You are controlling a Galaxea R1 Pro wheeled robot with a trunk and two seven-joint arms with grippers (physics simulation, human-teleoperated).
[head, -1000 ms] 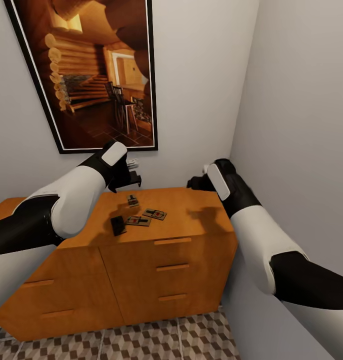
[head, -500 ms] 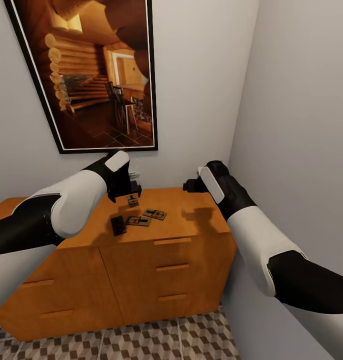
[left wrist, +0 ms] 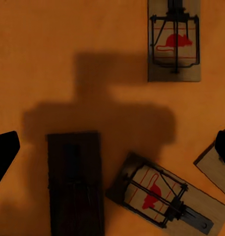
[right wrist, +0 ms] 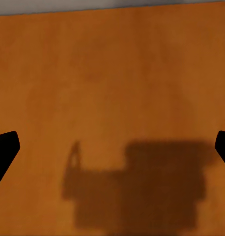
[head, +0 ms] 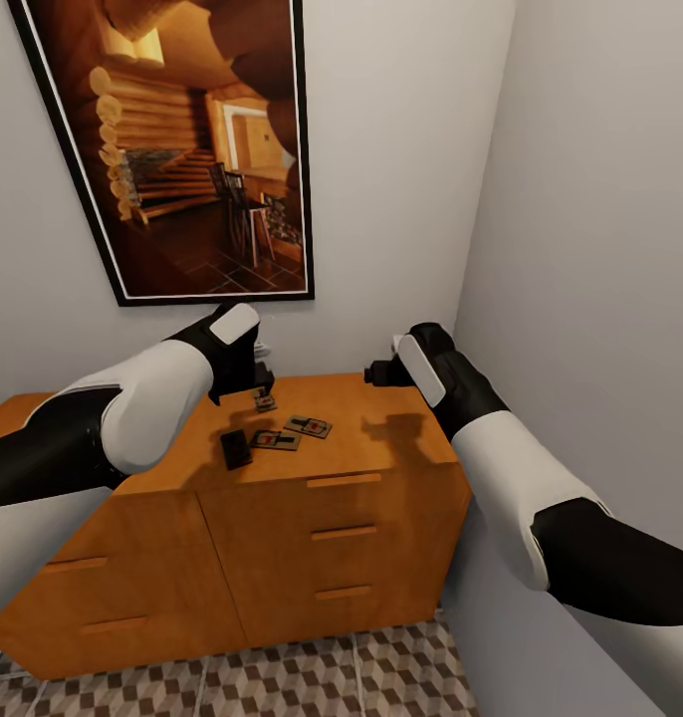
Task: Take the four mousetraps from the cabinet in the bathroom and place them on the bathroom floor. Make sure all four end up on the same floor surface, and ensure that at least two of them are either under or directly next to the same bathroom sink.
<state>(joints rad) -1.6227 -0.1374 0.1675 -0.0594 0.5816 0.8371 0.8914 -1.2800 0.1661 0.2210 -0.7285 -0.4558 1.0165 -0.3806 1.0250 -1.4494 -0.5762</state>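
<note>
Four mousetraps lie on the top of the orange wooden cabinet (head: 322,498), spread from near its back edge to near its front edge, right of its middle. Three are pale wood rectangles with a black wire frame and a red mouse printed on the board; the fourth is plain and very dark.

In the head view, one pale mousetrap (head: 265,401) lies nearest the back edge, directly below the left gripper (head: 250,376). A second pale mousetrap (head: 308,426) lies just toward the front of it, and a third (head: 276,439) lies beside that one, close enough that touching cannot be ruled out. The dark mousetrap (head: 235,449) lies nearest the front edge, close beside one of the pale ones.

In the left wrist view the dark mousetrap (left wrist: 75,182) and one pale mousetrap (left wrist: 166,196) lie corner to corner, another (left wrist: 173,42) well apart.

The left gripper's fingertips stand apart with nothing between them. The right gripper (right wrist: 112,147) hovers over bare cabinet top near the back right corner, its fingertips likewise spread wide.

The drawer fronts are closed. Patterned floor (head: 282,677) shows below the cabinet.
</note>
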